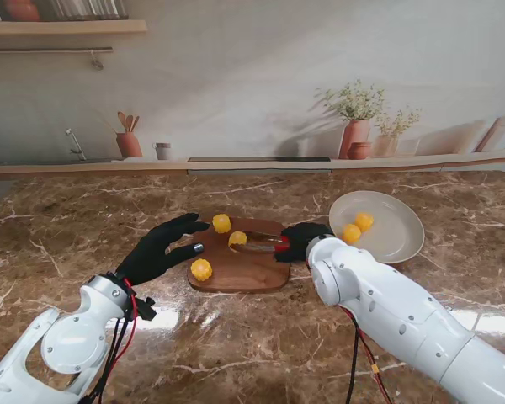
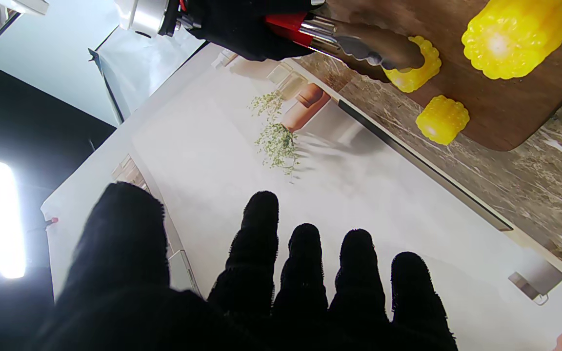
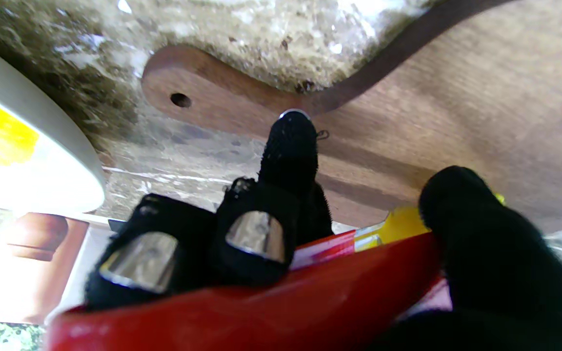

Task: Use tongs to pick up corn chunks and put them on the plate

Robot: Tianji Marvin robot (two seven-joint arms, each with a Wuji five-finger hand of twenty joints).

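Observation:
Three yellow corn chunks lie on the wooden cutting board (image 1: 244, 271): one at its far left corner (image 1: 222, 223), one in the middle (image 1: 237, 239) and one near me (image 1: 201, 269). My right hand (image 1: 303, 240) is shut on red-handled metal tongs (image 1: 268, 242), whose tips reach the middle chunk (image 2: 413, 68). Whether the tips squeeze it I cannot tell. Two more corn chunks (image 1: 358, 227) sit on the white plate (image 1: 400, 240) at the right. My left hand (image 1: 160, 248) hovers open, fingers spread, at the board's left edge. The tongs' red handle (image 3: 261, 302) crosses the bottom of the right wrist view.
A brown marble counter (image 1: 84, 219) carries the board and plate. Along the back wall stand terracotta pots with plants (image 1: 356, 135), a utensil pot (image 1: 128, 143) and a small cup (image 1: 162, 151). A shelf (image 1: 63, 27) hangs at the upper left.

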